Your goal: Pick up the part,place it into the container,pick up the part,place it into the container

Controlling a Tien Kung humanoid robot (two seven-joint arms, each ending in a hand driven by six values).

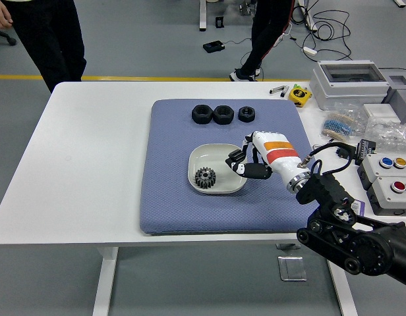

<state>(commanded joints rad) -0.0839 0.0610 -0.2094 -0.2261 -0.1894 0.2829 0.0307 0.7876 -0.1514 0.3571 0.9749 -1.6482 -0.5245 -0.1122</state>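
On the white worktop (91,171) lies a blue-grey padded mat (190,204), and near its middle sits a shallow, pale, rounded-square dish (204,155). A small dark metal gear (205,176) lies flat inside the dish, toward its front left part. Along the far edge of the mat three black hexagonal nuts stand in a row: the left nut (201,114) and the middle nut (223,114) just beside each other, the smaller right nut (246,113) a little apart from them.

The right robot hand (244,164), white-shelled with an orange band and black fingers (250,170), reaches in from the lower right on its black arm (348,230). It sits over the right rim of the dish, the fingers curled inward and pointing left toward the gear but apart from it. From where I stand I cannot make out whether anything is held between them. No left robot hand shows anywhere over the worktop.

At the right end of the worktop there is a grey plastic box with a clear lid (348,79), a yellow tape measure (298,94), a couple of control boxes with coloured push buttons (391,178), and some bagged small items (387,135).

Beyond the far edge, a person in dark trousers (55,39) stands at the upper left, and another person's legs (269,29) show near the top centre, with cables (321,26) on the floor behind.
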